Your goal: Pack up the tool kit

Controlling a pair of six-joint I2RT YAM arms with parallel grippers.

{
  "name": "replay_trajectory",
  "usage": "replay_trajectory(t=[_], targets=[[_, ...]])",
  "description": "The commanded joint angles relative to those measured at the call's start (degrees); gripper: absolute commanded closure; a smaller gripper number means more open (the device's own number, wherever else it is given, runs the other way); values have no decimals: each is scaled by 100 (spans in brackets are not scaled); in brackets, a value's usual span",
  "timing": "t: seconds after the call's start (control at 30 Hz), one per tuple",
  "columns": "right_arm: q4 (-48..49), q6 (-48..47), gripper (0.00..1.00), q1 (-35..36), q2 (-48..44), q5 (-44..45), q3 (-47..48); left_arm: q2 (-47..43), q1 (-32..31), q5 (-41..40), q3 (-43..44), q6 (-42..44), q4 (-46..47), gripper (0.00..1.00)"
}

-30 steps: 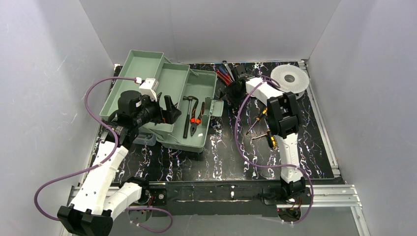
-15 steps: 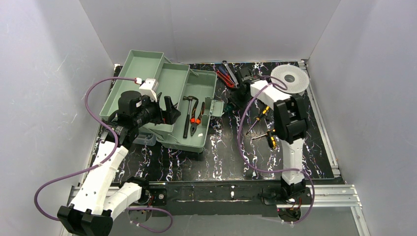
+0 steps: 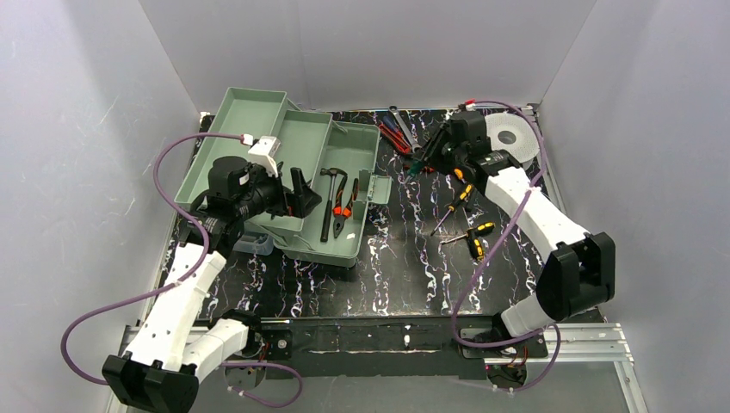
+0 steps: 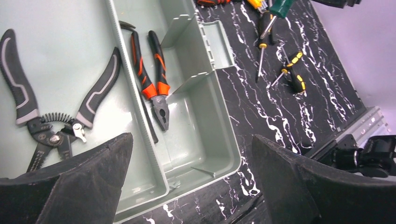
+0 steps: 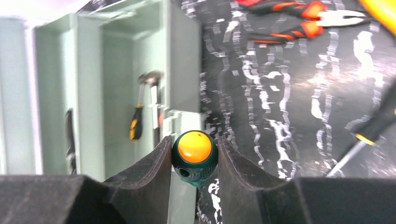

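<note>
The green toolbox (image 3: 361,146) lies open at the left, with a hammer (image 3: 328,198) and orange-handled pliers (image 3: 344,206) in its base. In the left wrist view the pliers (image 4: 154,79) and black wire strippers (image 4: 56,126) lie inside the toolbox (image 4: 224,163). My left gripper (image 3: 297,194) is open and empty above the box (image 4: 191,186). My right gripper (image 3: 423,157) is shut on a green screwdriver with an orange cap (image 5: 194,157), held above the table near the box's right side. Several yellow-black screwdrivers (image 3: 454,200) (image 3: 472,238) lie on the black marbled table (image 3: 387,267).
Red-handled pliers (image 3: 392,133) and a wrench lie at the table's back. A white spool (image 3: 510,136) sits at the back right. Grey walls close in the table on three sides. The toolbox lid (image 3: 250,120) stands open to the back left.
My right arm has swung out to the right and its gripper has lifted the green screwdriver off the table by the box. The left arm has hardly moved.
</note>
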Motion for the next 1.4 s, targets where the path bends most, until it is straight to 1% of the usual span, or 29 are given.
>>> replay_trajectory(t=[0.0,0.17,0.3,0.37,0.6,0.7,0.77,0.8,0.83,0.87,0.9,0.97,1.0,1.03,1.07,1.1,1.13,1.17,1.2,1.27,1.37], targets=[[1091,-661,73,279,-306,-1412,7,-16,30,697,-55,-38,395,0],[1449,-528,74,902,-188,-2288,226,155,29,1592,-144,-272,847,1],[1949,-361,74,1456,-41,-2814,278,280,26,1926,-217,-462,1087,0],[2416,-240,74,1658,74,-3041,337,366,28,2032,-201,-509,1104,0],[2804,160,74,2077,456,-3361,666,465,23,2195,-189,-551,1156,18],[2904,261,75,2155,567,-3444,748,478,30,2189,-195,-552,1153,22],[2944,319,79,2181,605,-3474,788,494,22,2176,-194,-540,1135,25],[2977,335,80,2193,619,-3497,790,492,25,2140,-184,-518,1101,28],[2996,343,80,2192,619,-3523,802,499,22,2128,-175,-504,1085,33],[3006,350,80,2199,618,-3536,792,512,26,2138,-168,-485,1069,40],[3019,364,80,2203,615,-3550,783,519,30,2143,-162,-467,1067,52],[3100,407,79,2198,592,-3605,735,523,26,2117,-153,-436,1054,68],[3142,432,78,2203,575,-3627,691,529,25,2083,-145,-408,1029,74],[3169,440,76,2209,550,-3623,644,528,22,2033,-142,-378,999,79],[3156,440,70,2211,505,-3570,592,527,25,1969,-128,-350,965,82],[3124,432,61,2205,452,-3463,528,506,28,1889,-116,-316,913,85],[3055,393,48,2209,381,-3338,464,488,25,1791,-113,-271,863,87],[2912,286,38,2195,301,-3164,408,467,22,1610,-105,-192,809,88],[2684,174,34,2183,202,-2956,384,450,28,1487,-90,-154,749,89],[2220,-67,28,2141,-28,-2453,309,479,22,962,2,-2,550,91],[1756,-370,23,1999,-569,-1702,-82,739,22,165,391,181,102,91]])
